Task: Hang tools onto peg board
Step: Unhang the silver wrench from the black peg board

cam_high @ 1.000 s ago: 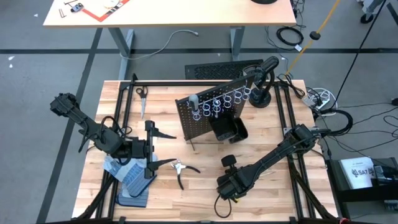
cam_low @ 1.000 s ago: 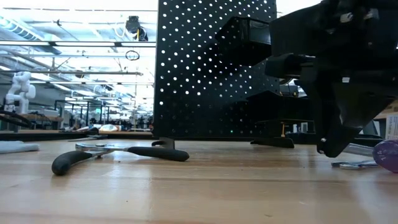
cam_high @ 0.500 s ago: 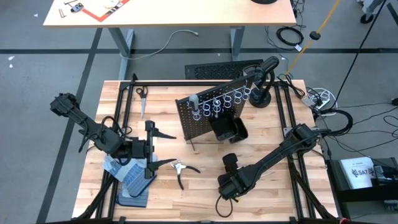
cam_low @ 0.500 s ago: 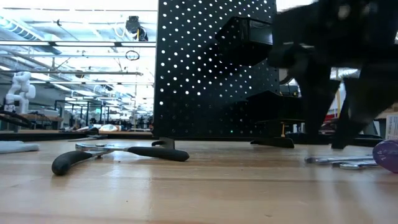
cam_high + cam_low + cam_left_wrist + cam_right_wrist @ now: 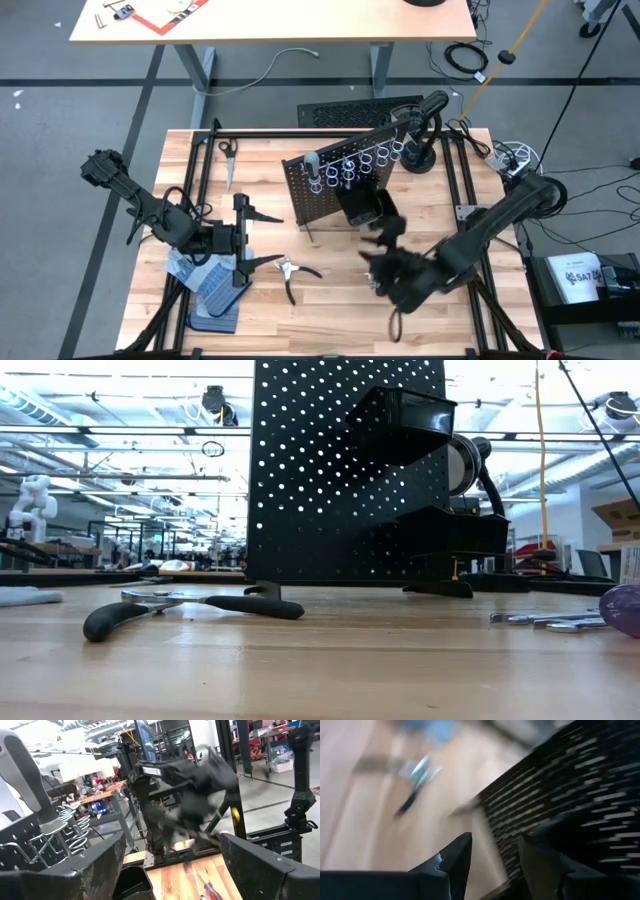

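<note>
The black peg board [image 5: 345,178] stands upright mid-table with silver rings and a black bin [image 5: 366,208]; a grey-handled screwdriver [image 5: 312,160] sticks in one ring. Black-and-silver pliers [image 5: 290,271] lie flat on the wood, as do silver wrenches [image 5: 545,620] and a red-handled screwdriver [image 5: 212,890]. My right gripper [image 5: 385,234] hangs blurred in the air just near of the bin, open [image 5: 492,855] with nothing between its fingers. My left gripper [image 5: 264,238] waits open left of the pliers, level, pointing at the board [image 5: 170,870].
Blue-grey gloves [image 5: 205,275] lie under my left arm. Scissors [image 5: 227,154] lie at the far left. A black stand [image 5: 420,155] rises behind the board. A purple object [image 5: 625,610] sits beside the wrenches.
My right gripper has opened over the wrenches, then risen quickly off the table and out of the low view, tipping up and shifting toward the peg board's bin. The wrenches stay flat on the table.
</note>
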`<state>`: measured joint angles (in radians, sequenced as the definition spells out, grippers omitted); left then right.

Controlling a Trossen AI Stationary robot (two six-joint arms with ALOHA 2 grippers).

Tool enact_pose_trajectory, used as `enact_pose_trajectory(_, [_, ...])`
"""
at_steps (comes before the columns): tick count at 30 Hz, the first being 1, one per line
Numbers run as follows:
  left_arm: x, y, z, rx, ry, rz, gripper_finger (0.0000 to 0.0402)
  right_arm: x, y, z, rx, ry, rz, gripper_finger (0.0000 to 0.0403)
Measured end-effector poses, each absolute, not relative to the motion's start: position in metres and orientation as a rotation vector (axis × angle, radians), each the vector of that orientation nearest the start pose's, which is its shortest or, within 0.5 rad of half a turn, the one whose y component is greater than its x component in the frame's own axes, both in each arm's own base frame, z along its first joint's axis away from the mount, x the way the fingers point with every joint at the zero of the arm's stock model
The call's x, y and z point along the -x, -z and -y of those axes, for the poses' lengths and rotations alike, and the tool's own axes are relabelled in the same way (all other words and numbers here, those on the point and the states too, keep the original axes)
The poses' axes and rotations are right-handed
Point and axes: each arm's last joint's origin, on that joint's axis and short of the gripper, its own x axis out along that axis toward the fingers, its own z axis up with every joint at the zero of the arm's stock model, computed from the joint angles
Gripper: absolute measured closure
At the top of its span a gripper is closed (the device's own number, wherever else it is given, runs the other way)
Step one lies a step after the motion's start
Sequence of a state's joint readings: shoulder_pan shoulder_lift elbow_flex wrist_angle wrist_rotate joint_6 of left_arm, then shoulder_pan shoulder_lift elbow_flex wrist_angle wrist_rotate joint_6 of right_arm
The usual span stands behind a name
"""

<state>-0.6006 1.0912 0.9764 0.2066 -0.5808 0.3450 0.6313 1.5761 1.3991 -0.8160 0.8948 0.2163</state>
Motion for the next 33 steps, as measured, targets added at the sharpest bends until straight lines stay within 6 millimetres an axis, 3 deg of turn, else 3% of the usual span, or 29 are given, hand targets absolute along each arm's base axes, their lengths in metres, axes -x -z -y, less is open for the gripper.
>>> enact_pose_trajectory(7, [-0.207, -0.378, 0.123, -0.294, 0.006, 0.079, 0.0068, -0.254, -0.394, -0.14, 0.366, 0.569, -0.277, 0.0247])
enact_pose_trajectory(14, [-0.207, -0.377, 0.123, -0.299, 0.007, 0.073, 0.0068, -0.254, -0.438, -0.112, 0.304, 0.656, -0.097, 0.0248])
enact_pose_trajectory(21, [-0.207, -0.377, 0.122, -0.299, 0.005, 0.073, 0.0068, -0.265, -0.444, -0.095, 0.256, 0.572, -0.022, 0.0248])
enact_pose_trajectory(33, [-0.209, -0.377, 0.12, -0.301, -0.004, 0.069, 0.0068, -0.276, -0.439, -0.073, 0.2, 0.597, -0.033, 0.0248])
